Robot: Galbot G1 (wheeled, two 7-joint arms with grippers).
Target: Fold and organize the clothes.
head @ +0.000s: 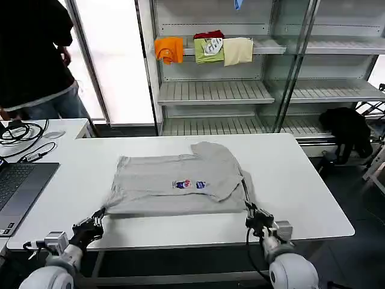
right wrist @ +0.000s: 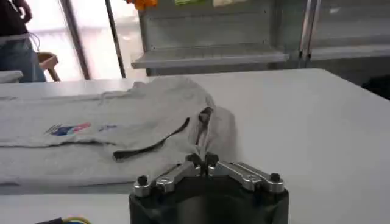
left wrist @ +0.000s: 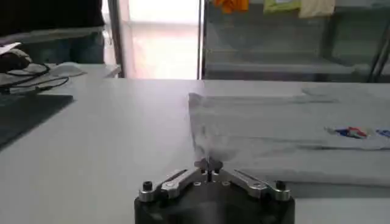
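The grey shirt [head: 177, 183] lay half-folded mid-bench [head: 301, 192]. The left claw [head: 95, 221] and right claw [head: 255, 218] each pinched a near corner; lifting evenly would keep the fold straight.

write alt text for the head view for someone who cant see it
A light grey short-sleeved shirt with a small multicoloured chest print lies partly folded on a white table. The left gripper and right gripper, jaws shut, pinch its two near corners. A laptop sits at the table's left.
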